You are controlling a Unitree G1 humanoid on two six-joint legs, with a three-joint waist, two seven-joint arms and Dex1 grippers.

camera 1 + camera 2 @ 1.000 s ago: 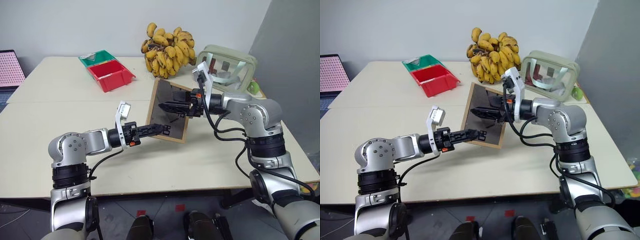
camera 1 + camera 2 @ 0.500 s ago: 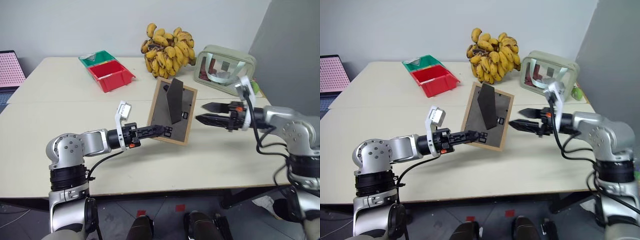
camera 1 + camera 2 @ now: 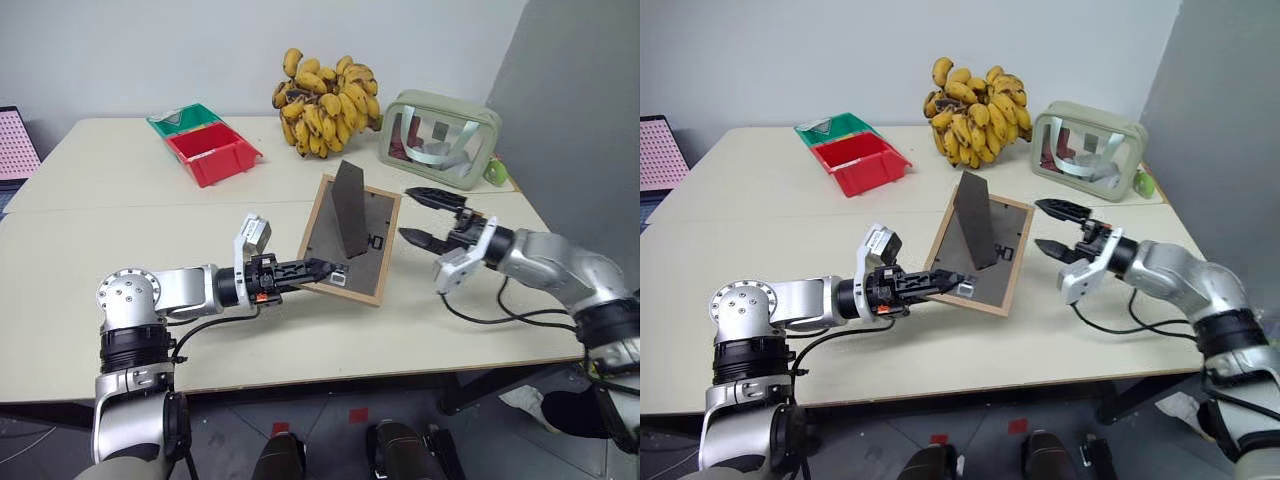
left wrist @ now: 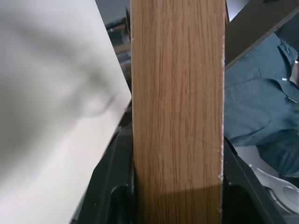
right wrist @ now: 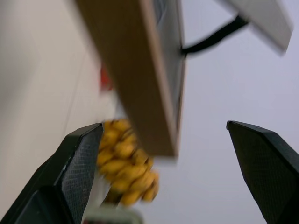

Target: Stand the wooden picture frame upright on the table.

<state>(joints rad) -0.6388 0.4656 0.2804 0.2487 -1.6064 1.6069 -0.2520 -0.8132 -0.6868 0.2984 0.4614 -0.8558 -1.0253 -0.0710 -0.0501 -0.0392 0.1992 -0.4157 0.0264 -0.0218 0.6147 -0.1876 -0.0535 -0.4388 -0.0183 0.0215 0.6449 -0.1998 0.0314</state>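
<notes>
My left gripper (image 3: 322,268) is clamped on the lower edge of the frame (image 3: 350,240), holding it tilted over the middle of the table (image 3: 120,230), grey back facing me and its stand (image 3: 350,208) folded out. My right gripper (image 3: 428,217) sits just beside the frame's right edge, fingers spread wide, gripping nothing. Bananas (image 3: 322,103), a red bin (image 3: 212,152) and a clear pouch (image 3: 440,138) lie behind

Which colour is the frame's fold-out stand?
Dark grey stand, clearest in the left eye view.
</notes>
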